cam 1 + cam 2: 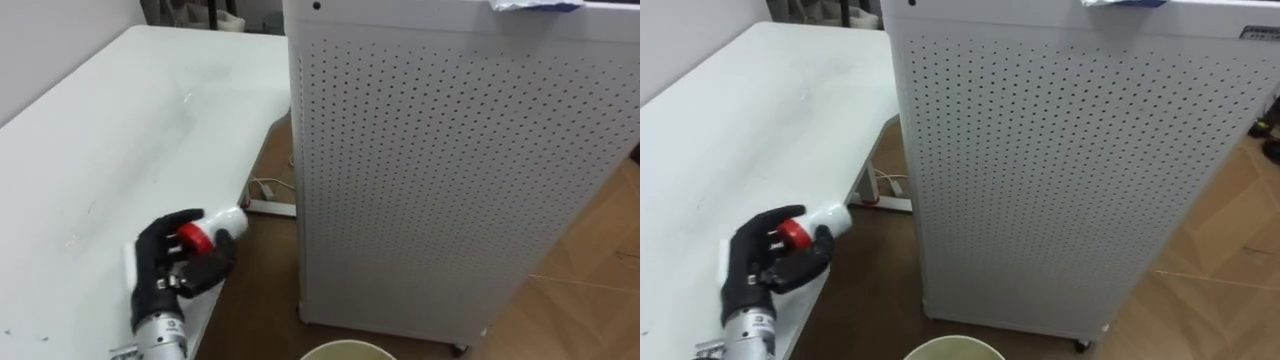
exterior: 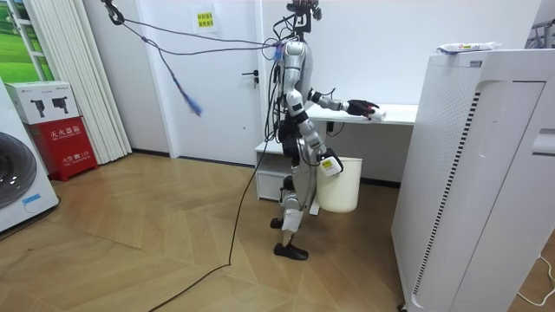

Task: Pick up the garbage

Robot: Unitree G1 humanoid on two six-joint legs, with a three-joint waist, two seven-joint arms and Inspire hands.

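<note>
Gripping the small white bottle [image 1: 222, 221] in our curled left hand [image 1: 172, 268] at the table [image 1: 100, 130] edge, we judge it light, stiff, slick, best held mid-body.

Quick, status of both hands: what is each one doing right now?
Left hand: closed around a bottle at the table edge.
Right hand: down by the hip, fingers closed on the bin.
</note>
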